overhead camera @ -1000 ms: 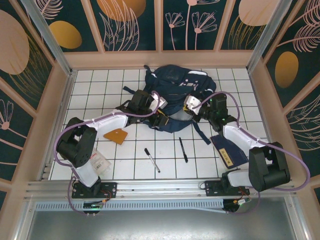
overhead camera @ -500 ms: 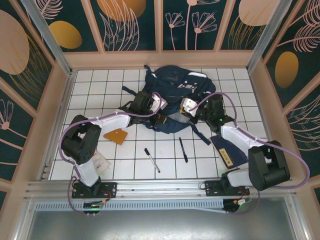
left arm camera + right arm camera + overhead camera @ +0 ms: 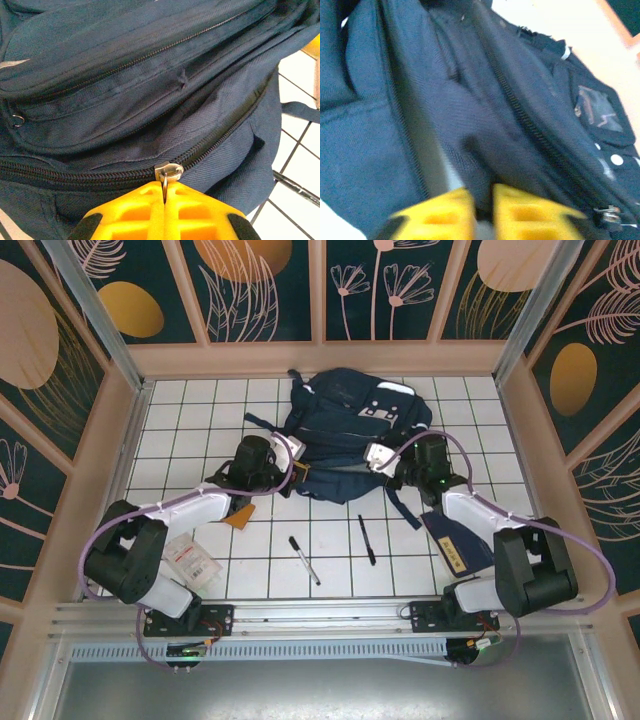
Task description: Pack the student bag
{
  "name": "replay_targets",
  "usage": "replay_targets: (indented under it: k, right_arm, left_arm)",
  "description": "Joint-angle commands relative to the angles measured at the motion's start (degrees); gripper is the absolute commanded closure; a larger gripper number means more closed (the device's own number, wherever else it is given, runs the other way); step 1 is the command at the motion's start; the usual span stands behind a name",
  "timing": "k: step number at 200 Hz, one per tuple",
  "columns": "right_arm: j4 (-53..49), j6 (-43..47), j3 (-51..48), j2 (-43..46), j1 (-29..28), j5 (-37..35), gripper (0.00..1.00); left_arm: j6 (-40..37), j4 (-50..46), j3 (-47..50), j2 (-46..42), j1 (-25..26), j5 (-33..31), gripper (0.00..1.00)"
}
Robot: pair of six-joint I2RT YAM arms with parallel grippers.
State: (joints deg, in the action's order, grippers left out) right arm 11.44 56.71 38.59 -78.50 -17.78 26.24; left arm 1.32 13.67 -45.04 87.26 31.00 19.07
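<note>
The student bag (image 3: 350, 425), a large navy-blue backpack, lies on the tiled table at the back centre. My left gripper (image 3: 294, 466) is at the bag's near left edge. In the left wrist view its yellow fingers (image 3: 165, 192) are shut on the metal pull tab of a zipper slider (image 3: 168, 171), which sits on a long dark zip across the bag (image 3: 150, 90). My right gripper (image 3: 372, 458) is at the bag's near right side. Its yellow fingers (image 3: 482, 200) stand a little apart, with a fold of the bag's fabric (image 3: 470, 125) in the narrow gap.
Two black pens (image 3: 305, 560) (image 3: 367, 539) lie on the tiles in front of the bag. A flat dark-blue notebook (image 3: 458, 542) lies under the right arm. An orange flat piece (image 3: 238, 517) and a clear packet (image 3: 190, 560) lie by the left arm. Walls enclose the table.
My left gripper has closed on the zipper pull and drawn back to the left along the bag's near edge. The right gripper's fingers have parted slightly.
</note>
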Motion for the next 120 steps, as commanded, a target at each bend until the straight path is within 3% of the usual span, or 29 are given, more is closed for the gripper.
replay_targets:
  k: [1,24,36,65,99,120]
  right_arm:
    - [1.73,-0.81,-0.8,0.4,-0.08,-1.14,0.53]
    - [-11.12,-5.29,5.48,2.17,-0.35,2.85,0.47]
    - [-15.16,-7.0,7.68,3.88,-1.37,3.73,0.37]
    - [-14.47,-8.47,8.26,7.51,-5.46,2.68,0.32]
    - [-15.28,-6.89,12.56,1.82,-6.19,7.9,0.35]
    - [-11.46,-6.83,12.71,-0.09,-7.98,6.9,0.33]
  left_arm:
    - [1.08,3.1,-1.78,0.59,-0.26,2.7,1.0]
    - [2.18,4.61,-1.12,0.84,-0.31,4.15,1.0]
    - [2.44,5.25,-0.89,1.08,-0.26,5.0,1.0]
    - [4.75,5.17,-2.63,3.63,0.28,7.18,1.0]
    - [9.86,7.07,-4.1,5.54,0.7,6.09,1.0]
    - [10.84,6.42,-5.52,6.16,0.89,7.02,1.0]
